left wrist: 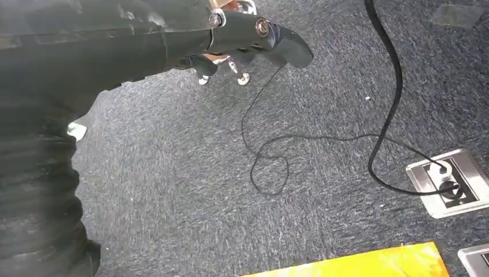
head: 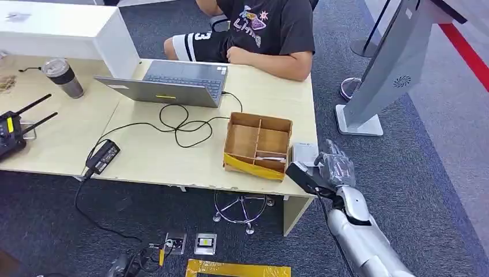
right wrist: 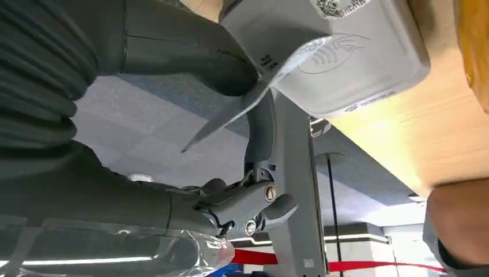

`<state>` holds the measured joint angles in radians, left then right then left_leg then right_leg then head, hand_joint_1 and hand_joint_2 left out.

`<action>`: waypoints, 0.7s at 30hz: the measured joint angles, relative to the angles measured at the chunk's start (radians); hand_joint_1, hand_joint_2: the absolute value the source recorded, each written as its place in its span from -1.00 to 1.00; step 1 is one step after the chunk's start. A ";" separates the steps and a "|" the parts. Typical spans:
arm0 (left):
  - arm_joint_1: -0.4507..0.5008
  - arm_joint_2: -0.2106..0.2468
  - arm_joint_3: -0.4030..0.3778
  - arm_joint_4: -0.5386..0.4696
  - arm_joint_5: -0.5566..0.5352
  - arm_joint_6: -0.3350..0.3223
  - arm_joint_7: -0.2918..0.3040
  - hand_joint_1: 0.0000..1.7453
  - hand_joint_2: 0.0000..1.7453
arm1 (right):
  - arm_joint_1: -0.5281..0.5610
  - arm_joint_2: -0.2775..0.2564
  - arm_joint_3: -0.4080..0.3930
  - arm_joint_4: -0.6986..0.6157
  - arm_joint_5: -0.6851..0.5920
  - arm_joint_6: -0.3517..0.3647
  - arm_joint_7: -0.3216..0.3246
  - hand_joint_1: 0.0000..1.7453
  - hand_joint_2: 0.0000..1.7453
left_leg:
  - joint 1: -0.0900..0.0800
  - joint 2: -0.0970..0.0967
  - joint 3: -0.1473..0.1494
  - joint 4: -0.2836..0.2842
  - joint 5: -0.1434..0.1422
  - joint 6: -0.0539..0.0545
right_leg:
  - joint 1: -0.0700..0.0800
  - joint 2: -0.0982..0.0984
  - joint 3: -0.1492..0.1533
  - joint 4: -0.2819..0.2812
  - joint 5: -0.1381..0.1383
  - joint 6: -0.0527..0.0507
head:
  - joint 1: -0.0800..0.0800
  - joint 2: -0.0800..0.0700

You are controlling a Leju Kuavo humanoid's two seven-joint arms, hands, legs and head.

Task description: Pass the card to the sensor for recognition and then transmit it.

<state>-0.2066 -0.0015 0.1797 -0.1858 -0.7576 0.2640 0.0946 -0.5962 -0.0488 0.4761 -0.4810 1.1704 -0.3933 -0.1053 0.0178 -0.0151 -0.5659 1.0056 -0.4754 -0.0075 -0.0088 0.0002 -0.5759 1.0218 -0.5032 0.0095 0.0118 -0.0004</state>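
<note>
My right hand (head: 333, 165) hovers at the table's right edge, just beside the white sensor box (head: 304, 152). In the right wrist view its thumb and a dark finger (right wrist: 260, 130) pinch a thin pale card (right wrist: 248, 101), and the card's far end lies against the face of the sensor (right wrist: 357, 63), over the contactless symbol. My left hand (left wrist: 254, 32) hangs over the carpet, holding nothing, its fingers extended.
A compartmented cardboard box (head: 258, 144) stands left of the sensor. A laptop (head: 173, 83), a black cable and a power brick (head: 104, 156) lie on the table. A person (head: 271, 34) sits at the far side. A grey kiosk stand (head: 392, 69) rises on the right.
</note>
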 joint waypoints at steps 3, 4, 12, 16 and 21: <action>0.000 0.000 0.000 0.000 0.000 0.000 -0.001 -1.00 1.00 | 0.002 0.000 0.000 0.008 0.000 0.001 0.001 1.00 1.00 | 0.000 0.000 0.000 0.000 0.000 0.000 | 0.000 0.000 0.000 0.000 0.000 0.000 | 0.000 0.000; 0.000 0.000 0.000 0.000 0.000 0.000 -0.001 -1.00 1.00 | 0.002 0.000 -0.001 0.010 0.000 0.001 0.002 1.00 1.00 | 0.000 0.000 0.000 0.000 0.000 0.000 | 0.000 0.000 0.000 0.000 0.000 0.000 | 0.000 0.000; -0.001 0.000 0.000 0.000 0.000 -0.002 -0.001 -1.00 1.00 | 0.002 0.000 -0.002 0.025 0.000 0.006 0.003 1.00 1.00 | 0.000 0.000 0.001 0.000 0.000 0.000 | 0.000 0.000 0.000 0.000 0.000 0.000 | 0.000 0.000; -0.001 0.000 0.000 0.000 0.000 -0.002 -0.001 -1.00 1.00 | 0.000 0.000 -0.009 0.028 0.001 -0.007 0.001 1.00 1.00 | 0.000 0.000 0.001 0.000 0.000 0.000 | 0.000 0.000 0.001 0.000 0.000 0.000 | 0.000 0.000; -0.002 0.000 0.000 0.000 0.000 -0.001 -0.001 -1.00 1.00 | -0.022 -0.001 -0.027 0.032 -0.015 -0.069 -0.008 1.00 1.00 | 0.000 0.000 0.001 0.000 0.000 0.000 | 0.000 0.000 0.001 0.000 0.000 0.000 | 0.000 0.000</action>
<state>-0.2083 -0.0015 0.1797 -0.1858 -0.7580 0.2632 0.0935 -0.6180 -0.0496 0.4490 -0.4494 1.1551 -0.4620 -0.1137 0.0177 -0.0147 -0.5652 1.0057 -0.4754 -0.0074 -0.0089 0.0006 -0.5752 1.0218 -0.5030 0.0095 0.0118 0.0000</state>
